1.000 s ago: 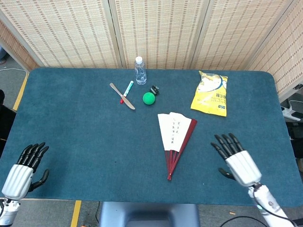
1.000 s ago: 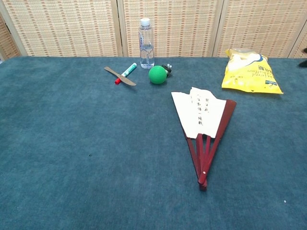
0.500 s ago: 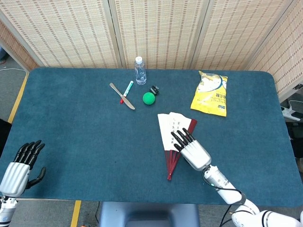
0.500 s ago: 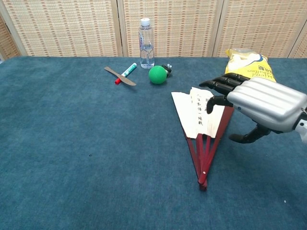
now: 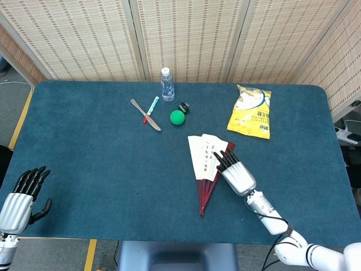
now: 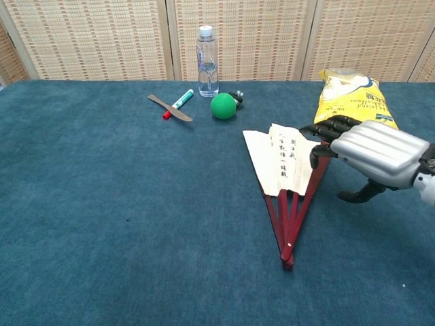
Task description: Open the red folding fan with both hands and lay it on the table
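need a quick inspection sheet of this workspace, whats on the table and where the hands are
surface: dark teal felt-covered table, flat, no spills seen
job's things: red folding fan with white paper leaf, partly open, lying flat
clutter: clear plastic water bottle upright at the far edge; green ball; small black object beside the ball; red and teal marker; flat grey tool; yellow snack bag
hands: right hand over the fan's right edge, fingers extended, contact unclear; left hand at the near left table edge, holding nothing
cables: white cable on the floor, far left
surroundings: woven reed screen panels behind the table
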`<state>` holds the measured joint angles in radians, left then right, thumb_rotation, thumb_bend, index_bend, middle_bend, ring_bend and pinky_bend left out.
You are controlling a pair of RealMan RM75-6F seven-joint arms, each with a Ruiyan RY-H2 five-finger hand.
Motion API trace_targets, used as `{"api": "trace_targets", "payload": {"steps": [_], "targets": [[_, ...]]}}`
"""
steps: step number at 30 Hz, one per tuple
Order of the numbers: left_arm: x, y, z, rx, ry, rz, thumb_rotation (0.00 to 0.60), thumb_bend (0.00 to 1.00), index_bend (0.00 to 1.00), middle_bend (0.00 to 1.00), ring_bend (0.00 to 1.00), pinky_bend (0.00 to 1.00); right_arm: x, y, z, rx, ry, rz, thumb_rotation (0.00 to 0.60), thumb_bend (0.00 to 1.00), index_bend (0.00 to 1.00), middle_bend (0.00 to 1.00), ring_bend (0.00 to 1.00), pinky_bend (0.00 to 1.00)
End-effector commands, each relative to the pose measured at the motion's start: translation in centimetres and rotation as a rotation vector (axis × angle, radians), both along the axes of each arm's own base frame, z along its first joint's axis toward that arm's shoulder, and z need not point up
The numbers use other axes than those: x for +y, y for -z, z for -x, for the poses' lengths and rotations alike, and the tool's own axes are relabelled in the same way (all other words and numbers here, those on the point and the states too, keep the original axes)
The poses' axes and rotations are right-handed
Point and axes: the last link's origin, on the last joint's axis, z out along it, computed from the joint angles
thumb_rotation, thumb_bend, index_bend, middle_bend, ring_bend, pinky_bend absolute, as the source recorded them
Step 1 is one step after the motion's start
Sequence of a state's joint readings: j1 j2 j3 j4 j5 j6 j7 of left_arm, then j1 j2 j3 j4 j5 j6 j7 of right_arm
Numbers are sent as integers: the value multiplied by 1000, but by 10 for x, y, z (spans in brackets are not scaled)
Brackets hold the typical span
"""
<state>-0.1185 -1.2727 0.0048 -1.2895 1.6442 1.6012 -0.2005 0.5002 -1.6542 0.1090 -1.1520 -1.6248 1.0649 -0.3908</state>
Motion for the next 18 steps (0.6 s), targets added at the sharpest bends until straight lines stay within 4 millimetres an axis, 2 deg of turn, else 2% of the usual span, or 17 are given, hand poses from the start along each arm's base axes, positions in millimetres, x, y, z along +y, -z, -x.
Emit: {"api": "trace_targets", "payload": {"steps": [1, 12, 18], "targets": [[0, 0, 0, 1, -1, -1, 600, 456, 0, 0, 0, 58, -4, 13, -1, -10, 6, -2, 600, 240, 370, 0, 0, 0], [5, -4, 5, 32, -22, -25, 600, 456, 0, 0, 0, 59, -13, 33, -9, -42, 8, 12, 600, 250, 411, 0, 0, 0], [7, -5, 7, 53, -27, -39, 600, 458, 0, 0, 0, 59, -14, 38, -11, -63, -6, 42, 600, 278, 496, 0, 0, 0]]}}
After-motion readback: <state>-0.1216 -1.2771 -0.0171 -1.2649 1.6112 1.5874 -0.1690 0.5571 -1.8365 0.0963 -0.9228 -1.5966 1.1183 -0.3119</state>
